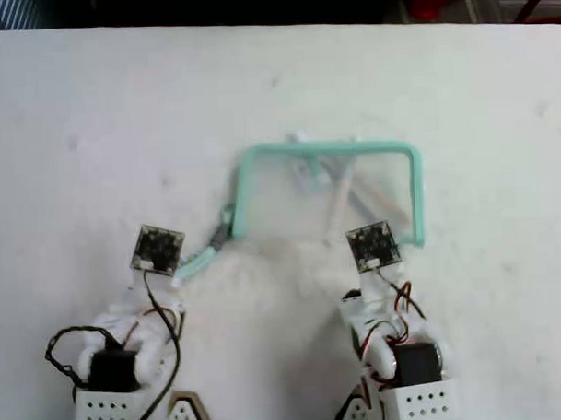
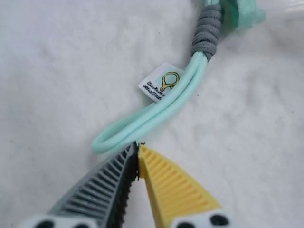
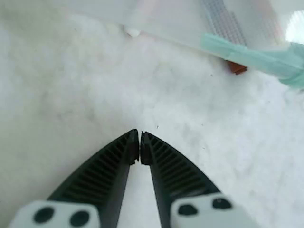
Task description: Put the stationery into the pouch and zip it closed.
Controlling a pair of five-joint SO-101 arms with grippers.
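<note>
The clear pouch with a mint-green border lies flat at the table's middle, with pens and a small white item seen through it. A mint cord loop with a white tag and a grey wrap trails from the pouch's near left corner. My left gripper, with one grey and one yellow finger, is shut with its tips against the end of the loop; nothing shows between them. My right gripper is shut just above the table, short of the pouch's near edge.
A white fuzzy cloth covers the whole table. The left arm and the right arm stand at the near edge. A small red-brown end pokes out under the pouch's green edge.
</note>
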